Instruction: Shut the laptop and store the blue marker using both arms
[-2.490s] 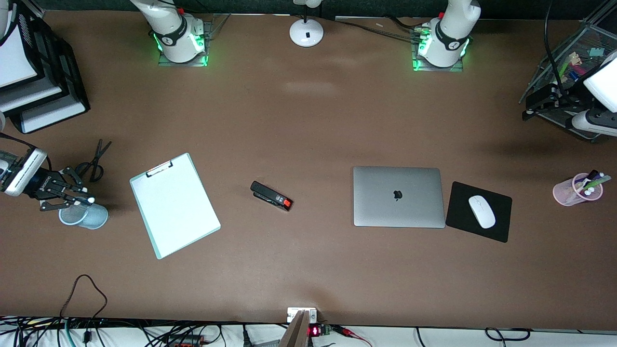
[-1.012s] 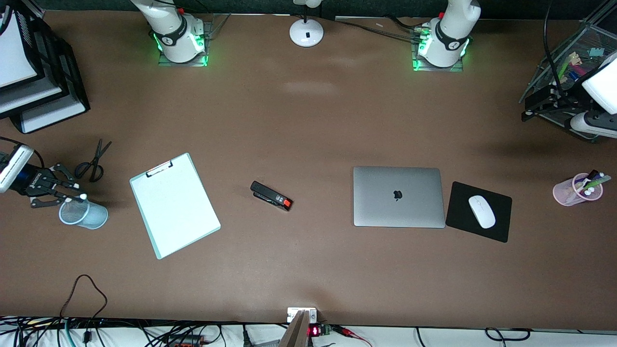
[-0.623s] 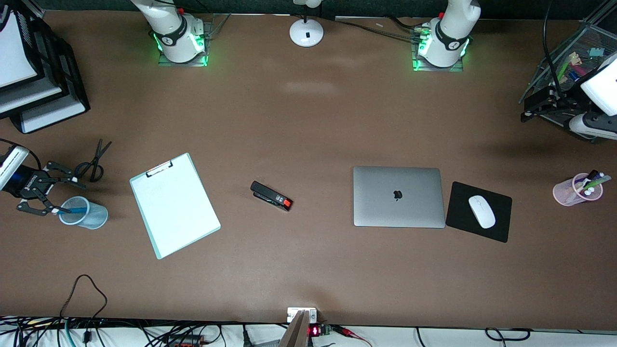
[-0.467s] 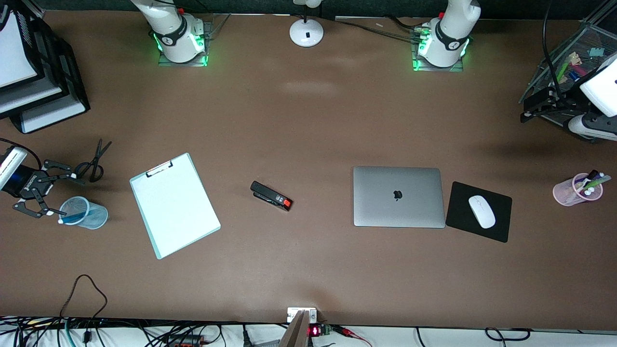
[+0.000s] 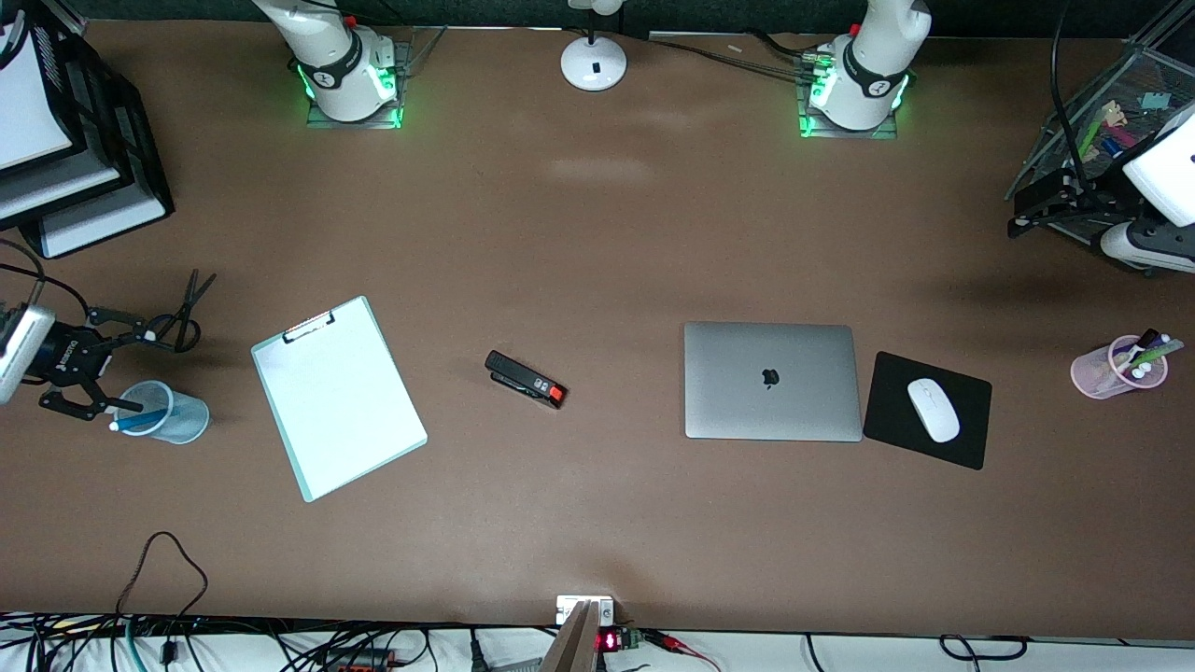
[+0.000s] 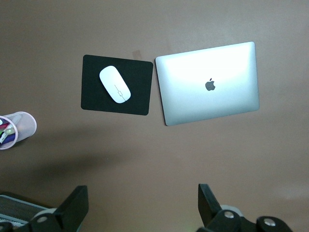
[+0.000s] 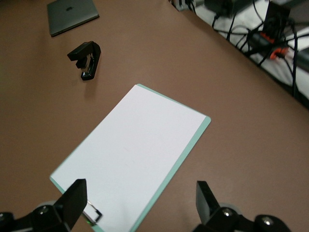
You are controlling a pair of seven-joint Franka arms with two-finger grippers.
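Laptop (image 5: 772, 381) shut flat, blue marker (image 5: 140, 422) in cup (image 5: 168, 412), right gripper (image 5: 101, 364) open beside it

The laptop (image 5: 771, 381) lies shut on the bench (image 5: 597, 523), just beside the mouse pad (image 5: 896, 439). At the right arm's end, the blue marker (image 5: 138, 424) stands tilted in the blue cup (image 5: 177, 420). The right tool (image 5: 101, 359) hovers open beside the cup. The left tool (image 5: 1050, 201) is over the wire basket (image 5: 1153, 79).
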